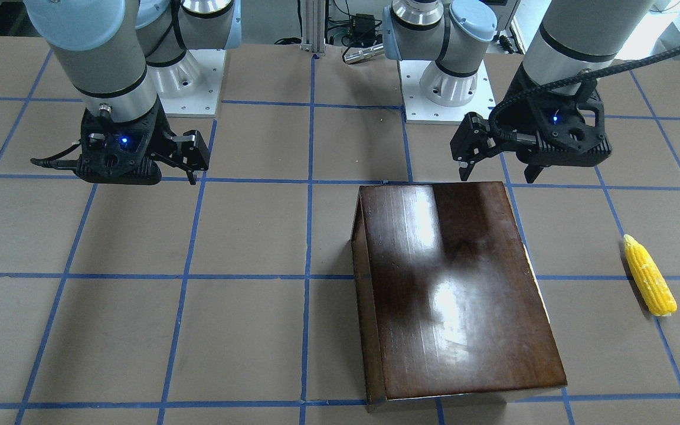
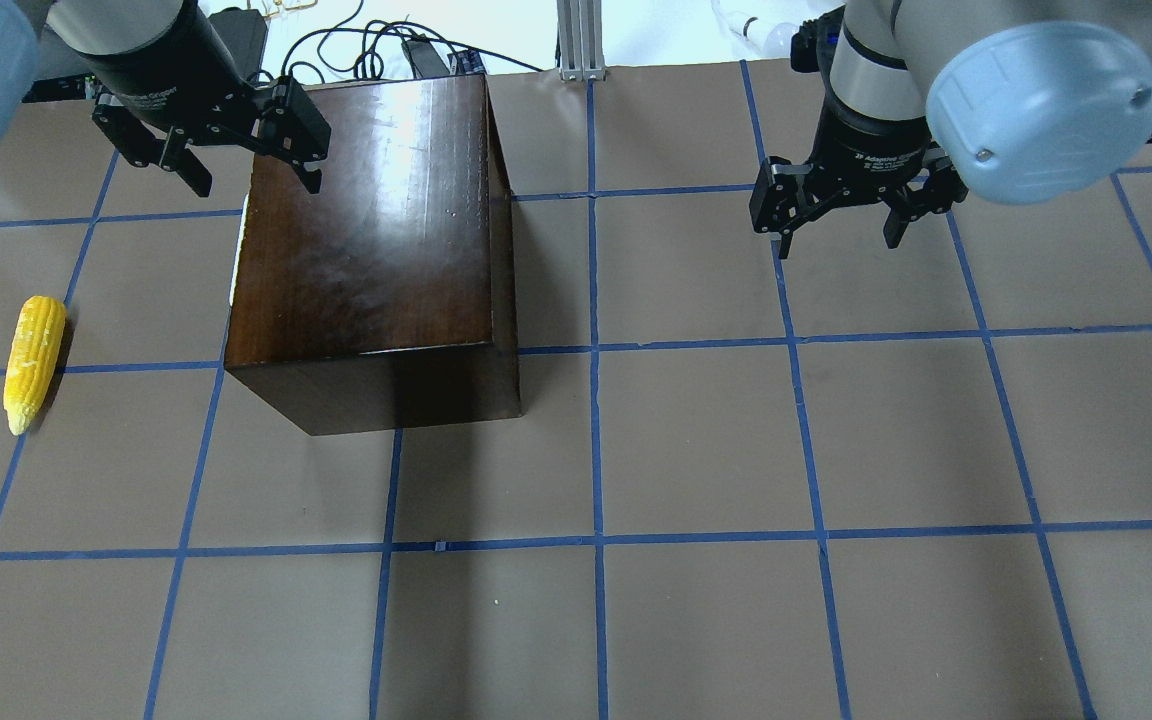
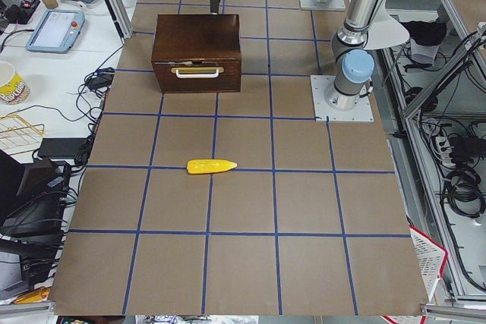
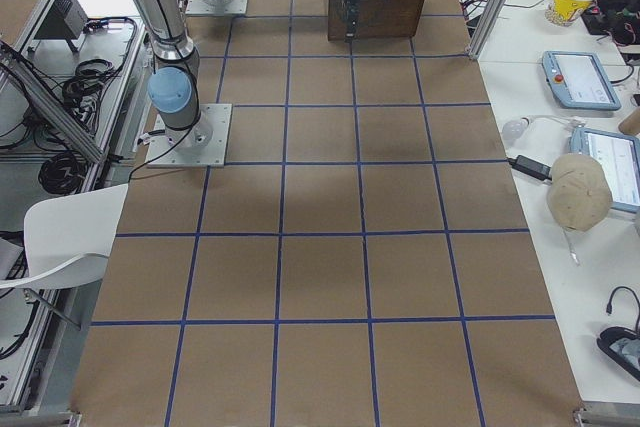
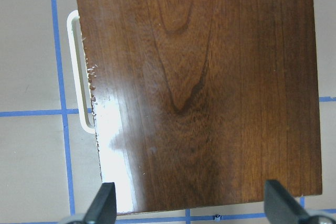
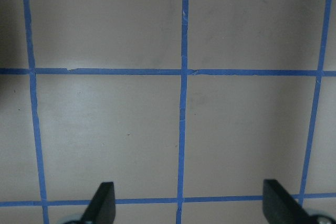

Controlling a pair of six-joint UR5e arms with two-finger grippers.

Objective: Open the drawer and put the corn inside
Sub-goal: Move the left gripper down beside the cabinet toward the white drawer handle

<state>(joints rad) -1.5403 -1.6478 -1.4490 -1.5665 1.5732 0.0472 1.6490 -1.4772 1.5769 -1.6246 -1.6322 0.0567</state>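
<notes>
The glossy dark-brown box [image 2: 366,250] stands left of the table's middle. Its drawer [image 3: 197,77] is shut; the worn front panel and its cream handle [image 5: 77,77] face the robot's left. The yellow corn [image 2: 33,362] lies on the table left of the box, apart from it; it also shows in the front-facing view [image 1: 649,276]. My left gripper [image 2: 258,183] is open and empty, hovering above the box's near edge. In the left wrist view its fingertips [image 5: 102,203] frame the box top. My right gripper [image 2: 836,238] is open and empty above bare table to the right.
The table is brown board with a blue tape grid. Both arm bases [image 1: 437,82] stand at the robot's edge. Cables and equipment [image 2: 406,55] lie beyond the far edge. A side bench with tablets [image 4: 575,77] runs along the operators' side.
</notes>
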